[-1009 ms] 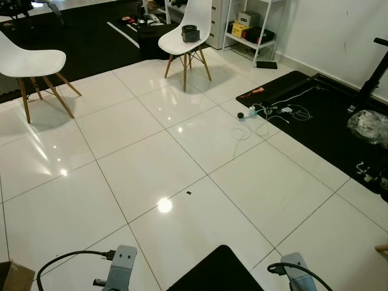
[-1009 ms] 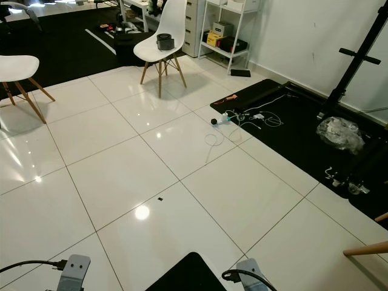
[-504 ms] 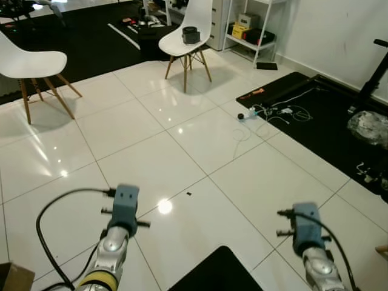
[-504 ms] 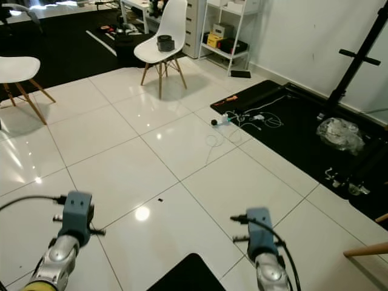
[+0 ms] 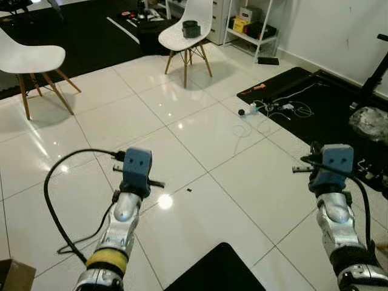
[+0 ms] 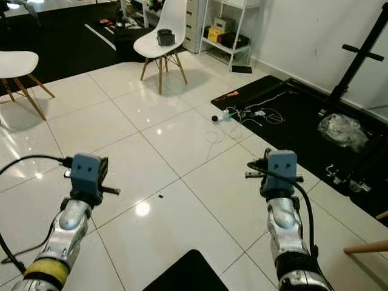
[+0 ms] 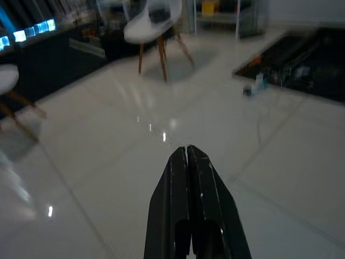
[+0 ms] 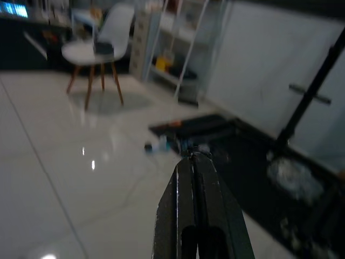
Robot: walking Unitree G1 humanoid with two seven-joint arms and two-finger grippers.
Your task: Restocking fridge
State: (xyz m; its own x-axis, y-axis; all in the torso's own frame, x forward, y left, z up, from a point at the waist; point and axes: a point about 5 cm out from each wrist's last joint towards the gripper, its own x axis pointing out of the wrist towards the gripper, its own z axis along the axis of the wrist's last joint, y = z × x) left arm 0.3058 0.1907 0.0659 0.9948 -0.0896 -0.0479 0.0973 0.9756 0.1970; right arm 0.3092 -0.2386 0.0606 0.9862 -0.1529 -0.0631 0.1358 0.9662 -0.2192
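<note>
Two grippers raised over glossy white tiled floor (image 5: 200,121): left gripper (image 7: 187,152) and right gripper (image 8: 193,156), fingers pressed together, empty. No fridge or stock discernible among white moulded chair with wooden legs (image 5: 188,31) far ahead, white metal shelf unit (image 5: 251,24) far right, and black floor mat with tangled cables (image 5: 303,103) right. Direction from jaws, long axis and nearer arm therefore indeterminable; locating the fridge judged the outstanding step.

— Arms? 
— Two, silver metal; left arm (image 5: 124,209) has a yellow band near its base, right arm (image 5: 335,223) ends in a black collar.

— Wrists? 
— Blue-grey box housings, small black side pegs.

— Cabling? 
— Black cable looping from each housing.

— Fingers? 
— Long, black, glossy, tapering to the tips (image 7: 188,162).
</note>
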